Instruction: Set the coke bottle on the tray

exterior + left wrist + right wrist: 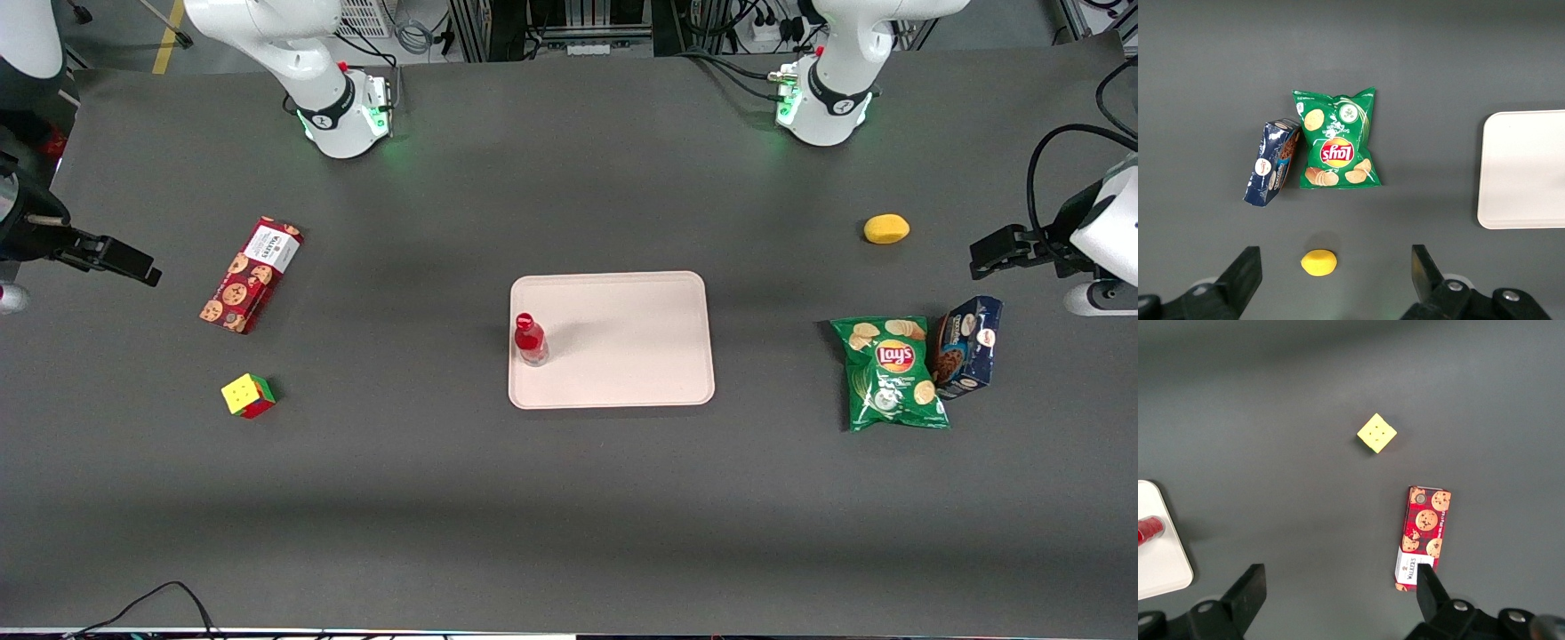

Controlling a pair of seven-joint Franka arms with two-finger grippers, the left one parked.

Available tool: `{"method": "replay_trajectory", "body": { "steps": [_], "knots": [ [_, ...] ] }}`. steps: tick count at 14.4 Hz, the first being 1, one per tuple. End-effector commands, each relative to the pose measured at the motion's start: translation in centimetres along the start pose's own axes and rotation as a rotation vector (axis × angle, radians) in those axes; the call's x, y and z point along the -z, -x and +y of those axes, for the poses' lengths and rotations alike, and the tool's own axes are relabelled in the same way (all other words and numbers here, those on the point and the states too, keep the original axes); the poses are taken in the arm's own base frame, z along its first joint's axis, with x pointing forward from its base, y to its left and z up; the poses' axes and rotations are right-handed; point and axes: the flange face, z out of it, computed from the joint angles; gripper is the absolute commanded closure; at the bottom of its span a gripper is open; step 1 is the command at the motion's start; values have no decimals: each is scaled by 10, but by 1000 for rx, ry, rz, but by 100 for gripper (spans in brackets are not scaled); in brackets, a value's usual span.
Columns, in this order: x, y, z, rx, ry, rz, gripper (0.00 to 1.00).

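Note:
The coke bottle (531, 340), with red cap and red label, stands upright on the pale pinkish-beige tray (622, 338), close to the tray's edge nearest the working arm. In the right wrist view the bottle (1150, 530) shows partly cut off on the tray's corner (1161, 563). The tray's edge also shows in the left wrist view (1525, 167). My right gripper (133, 262) is far off toward the working arm's end of the table, raised above it, beside the red cookie box. It is open and empty (1338, 587), well apart from the bottle.
A red cookie box (251, 275) and a colour cube (248, 396) lie toward the working arm's end; both show in the right wrist view, box (1423, 537) and cube (1377, 433). A green Lay's bag (892, 373), a blue box (967, 346) and a lemon (886, 228) lie toward the parked arm's end.

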Motion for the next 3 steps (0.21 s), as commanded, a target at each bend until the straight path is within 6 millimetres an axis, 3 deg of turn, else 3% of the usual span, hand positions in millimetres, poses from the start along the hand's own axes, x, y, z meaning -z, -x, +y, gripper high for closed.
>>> {"method": "replay_trajectory", "body": {
  "steps": [1, 3],
  "knots": [
    [6, -9, -2, 10, 4, 6, 0],
    [6, -9, -3, 17, 4, 6, 0]
  ]
}}
